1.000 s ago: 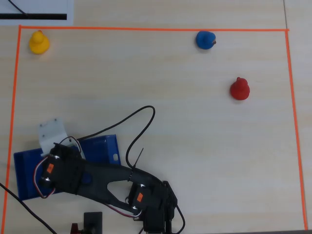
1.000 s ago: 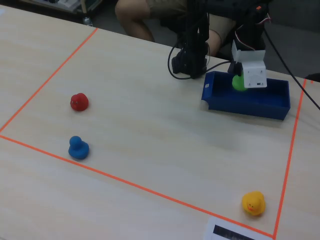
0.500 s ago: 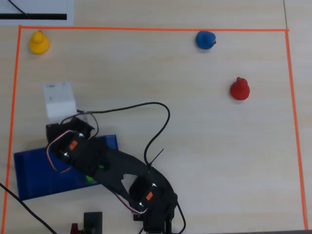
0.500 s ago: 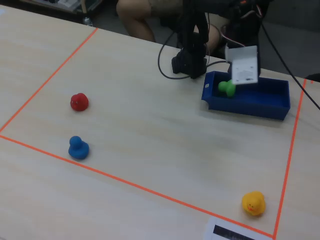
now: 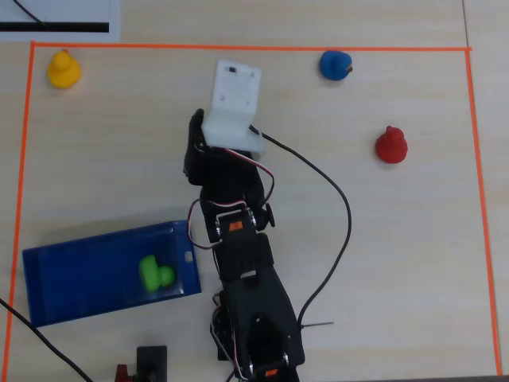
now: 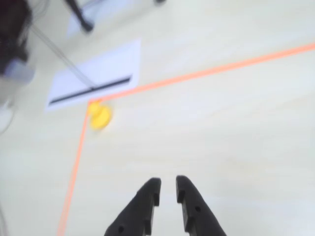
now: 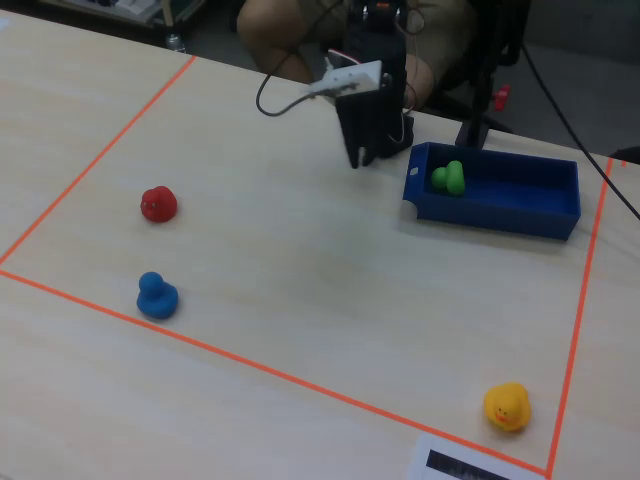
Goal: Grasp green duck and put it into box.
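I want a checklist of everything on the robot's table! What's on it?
Surface: pale wood table with an orange tape border.
Job's things: green duck lies inside the blue box.
Clutter: yellow duck, blue duck and red duck stand apart on the table; a white sheet with a black bar lies outside the tape.
Grippers: gripper empty, jaws slightly apart, above bare table.
Cables: black cable loops beside the arm.
Surroundings: a seated person behind the table.
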